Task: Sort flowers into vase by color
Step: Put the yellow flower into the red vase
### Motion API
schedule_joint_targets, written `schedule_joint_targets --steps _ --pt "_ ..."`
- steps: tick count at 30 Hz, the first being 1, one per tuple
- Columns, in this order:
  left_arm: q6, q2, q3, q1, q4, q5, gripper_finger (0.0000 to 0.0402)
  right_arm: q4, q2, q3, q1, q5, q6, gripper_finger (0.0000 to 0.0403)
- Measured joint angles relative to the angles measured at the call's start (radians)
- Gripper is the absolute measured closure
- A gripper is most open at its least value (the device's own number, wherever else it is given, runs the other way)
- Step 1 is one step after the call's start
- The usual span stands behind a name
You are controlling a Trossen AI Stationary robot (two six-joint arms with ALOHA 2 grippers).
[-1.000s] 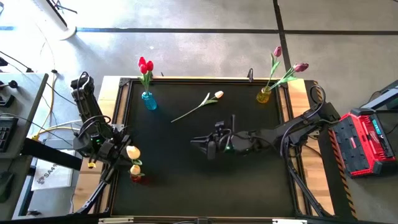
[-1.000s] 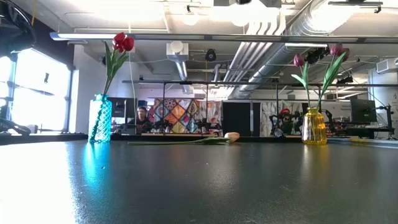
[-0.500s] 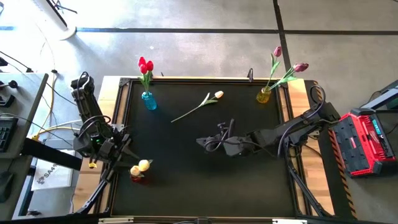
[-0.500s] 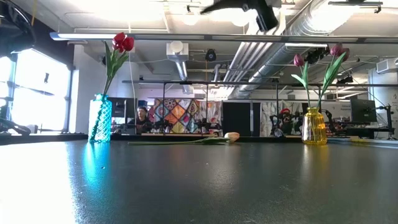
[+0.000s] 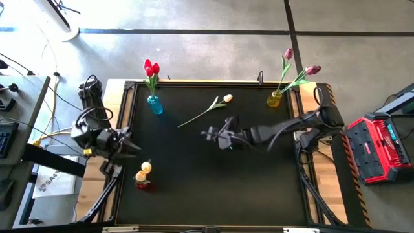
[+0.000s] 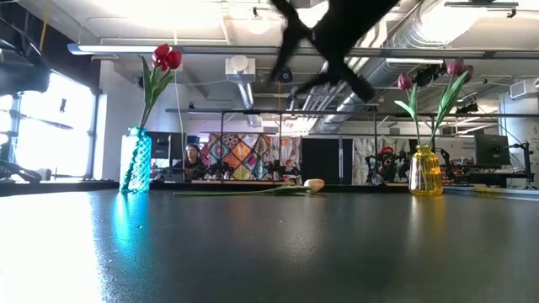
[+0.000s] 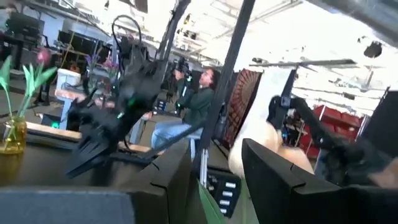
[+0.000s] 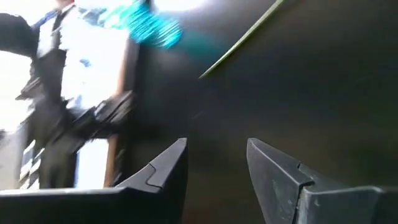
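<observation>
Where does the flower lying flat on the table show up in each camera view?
High: loose flower lies at the table's far middle, stem slanting toward the blue vase.
Low: it lies flat at the far edge, head at centre.
Left wrist: not in it.
Right wrist: only its stem shows.
Shared landmark: the blue vase, in the high, low and right wrist views.

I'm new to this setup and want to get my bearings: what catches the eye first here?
Three small vases on the black table: a teal vase with red tulips far left, a yellow vase with magenta tulips far right, a red vase with cream tulips near left. One cream tulip lies loose between them, the right claw hovering open nearby.
</observation>
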Motion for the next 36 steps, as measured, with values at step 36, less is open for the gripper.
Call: schedule_joint_targets --steps 36 --pt "0.405 -0.067 0.177 0.008 -0.049 -0.568 0.0269 0.173 0.302 0.0 -0.579 -0.348 0.259 0.0249"
